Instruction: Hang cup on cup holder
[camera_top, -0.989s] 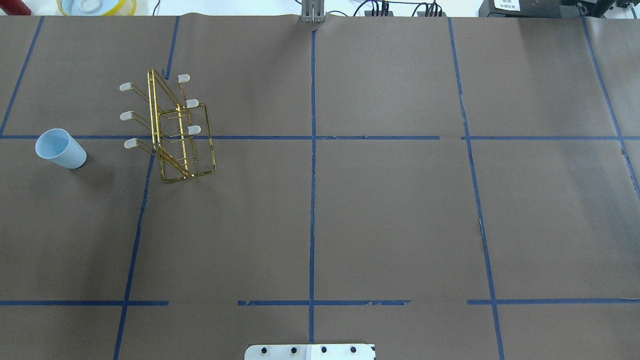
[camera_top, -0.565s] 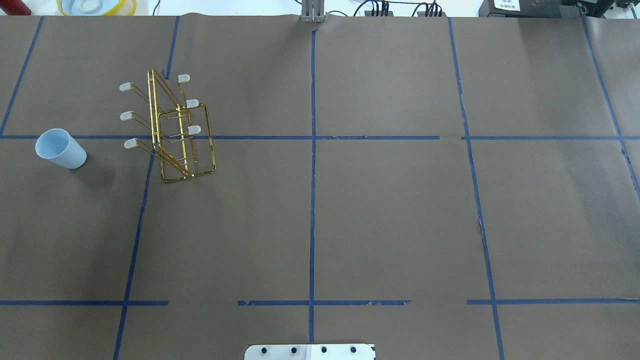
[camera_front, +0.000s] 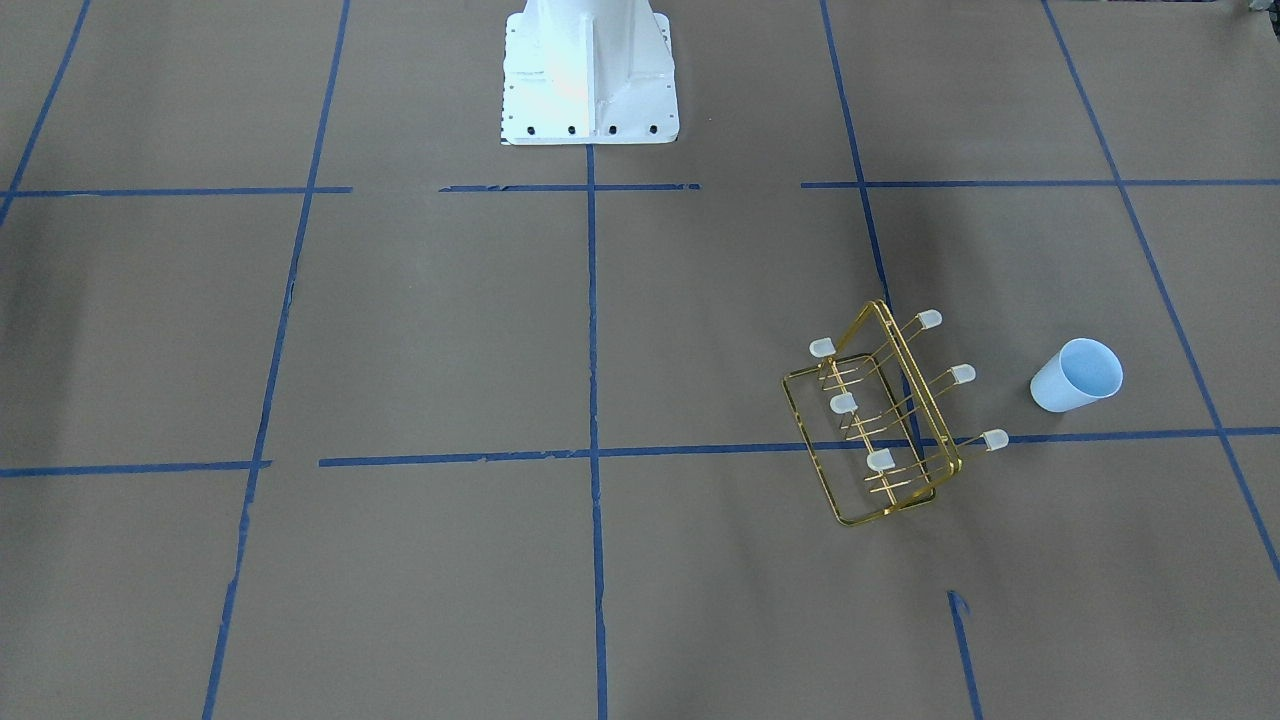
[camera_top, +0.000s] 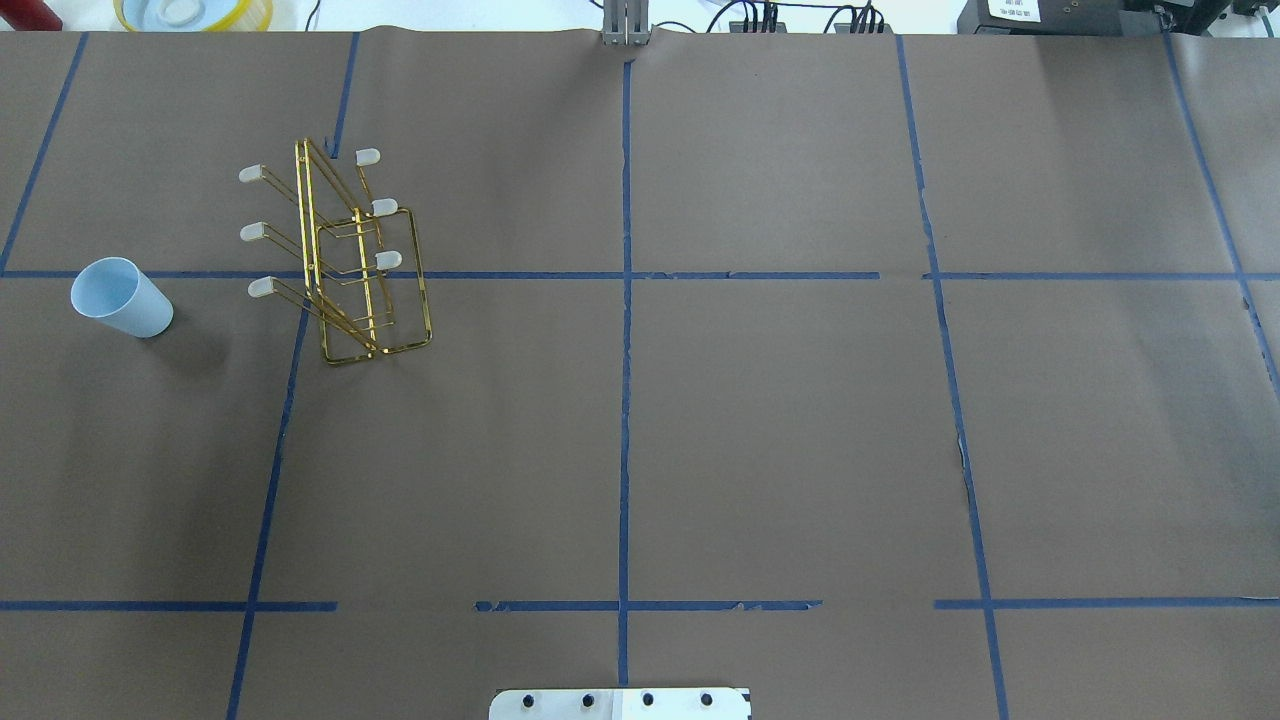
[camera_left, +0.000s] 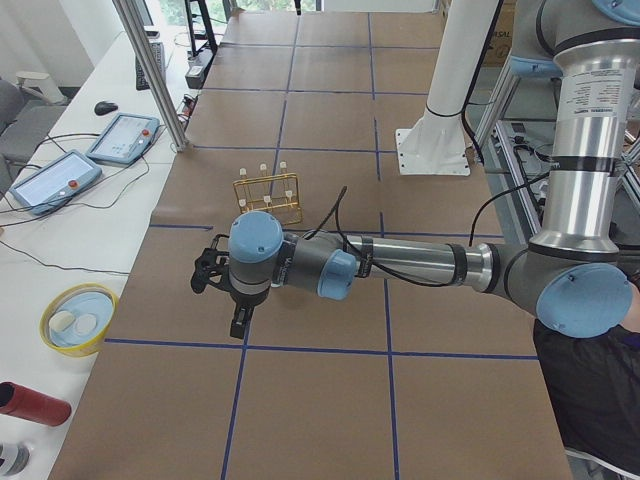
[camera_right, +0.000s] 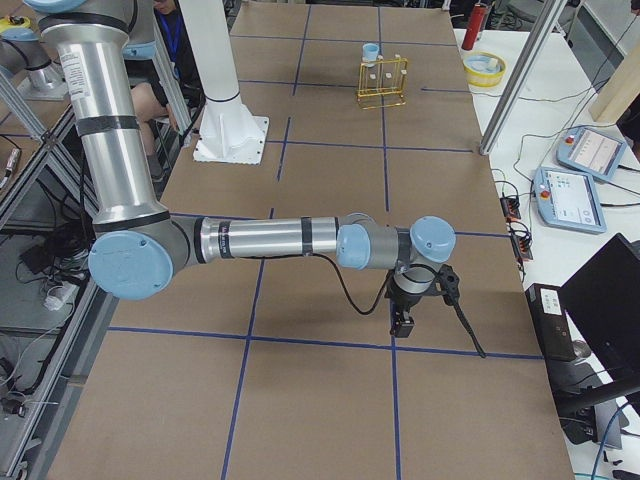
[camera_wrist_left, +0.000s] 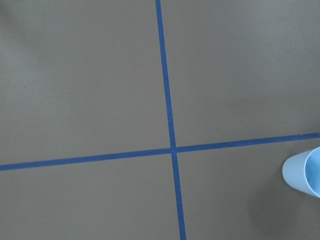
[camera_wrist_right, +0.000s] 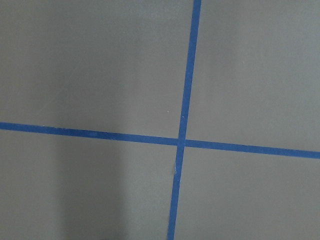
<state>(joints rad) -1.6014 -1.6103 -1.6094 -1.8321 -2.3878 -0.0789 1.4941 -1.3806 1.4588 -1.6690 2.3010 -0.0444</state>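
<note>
Overhead exterior showed the table (camera_top: 760, 420) bearing the gold wire cup holder (camera_top: 362, 255), standing upright. The pale-blue cup (camera_top: 120, 297) stood apart from it, beyond its outer prongs, mouth up and empty. The light holder might have tipped if nudged, I judged. Whether the left claw (camera_left: 240, 322) or the right claw (camera_right: 403, 322) was clenched could not be told.

Brown-papered table (camera_top: 780, 430) gridded with blue tape (camera_top: 625, 400); a white bench (camera_left: 60, 235) (two teach pendants (camera_left: 122, 137) on it) runs alongside.
</note>
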